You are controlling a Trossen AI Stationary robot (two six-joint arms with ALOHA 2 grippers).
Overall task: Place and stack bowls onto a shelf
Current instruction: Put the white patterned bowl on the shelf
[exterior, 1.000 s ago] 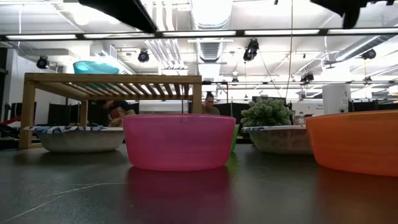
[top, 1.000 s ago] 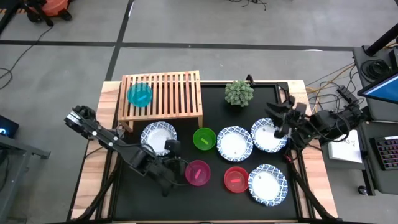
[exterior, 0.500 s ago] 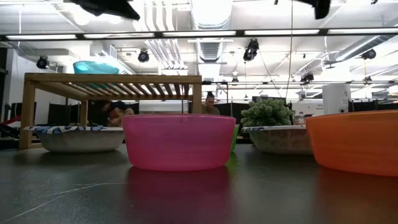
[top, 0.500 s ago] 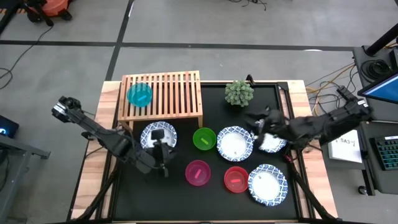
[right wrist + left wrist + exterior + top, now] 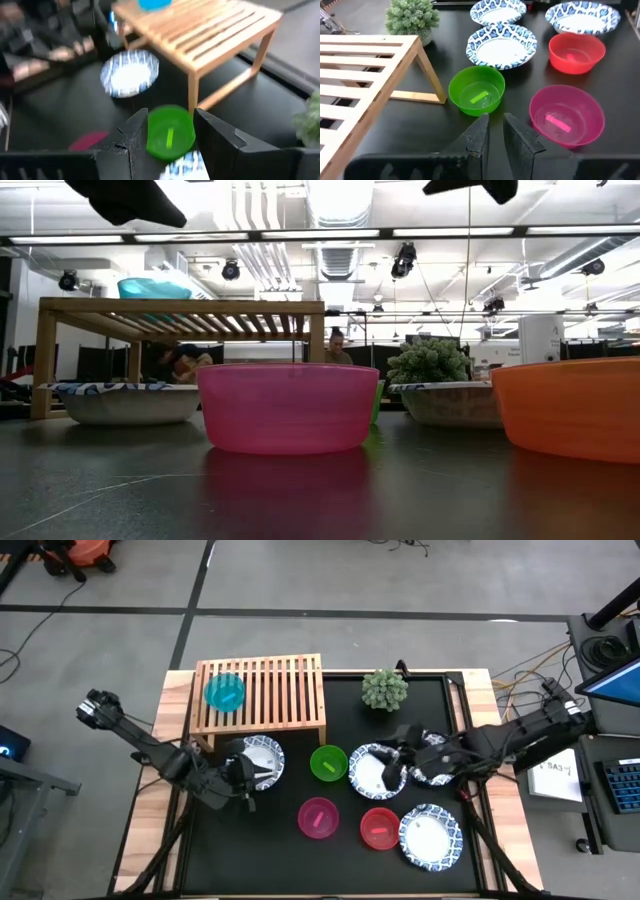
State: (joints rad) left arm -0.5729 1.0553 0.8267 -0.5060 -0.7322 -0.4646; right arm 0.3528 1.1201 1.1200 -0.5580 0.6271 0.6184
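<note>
Bowls first, nearest edge outward. Closest to me sit the pink bowl (image 5: 319,817), red bowl (image 5: 379,828) and one patterned white bowl (image 5: 430,836). Middle row: patterned bowl by the shelf leg (image 5: 262,755), green bowl (image 5: 328,762), two more patterned ones (image 5: 372,774) (image 5: 440,766). Farthest back, the teal bowl (image 5: 224,692) already sits on the shelf (image 5: 270,690), and a potted plant (image 5: 384,689) stands beside it.

My left gripper (image 5: 243,778) hangs over the near rim of the patterned bowl by the shelf, jaws nearly together with a narrow slit, holding nothing. My right gripper (image 5: 393,766) is over the centre patterned bowl, jaws spread wide, also empty; through its wrist camera the green bowl (image 5: 170,131) lies right between the fingers (image 5: 135,131).

Handling guess: the plastic bowls look light, stiff, a bit slick, so I'd pinch the rim wall, one finger inside. The patterned ones look shallow and wider, possibly heavier; I'd take the rim edge and keep them level.
</note>
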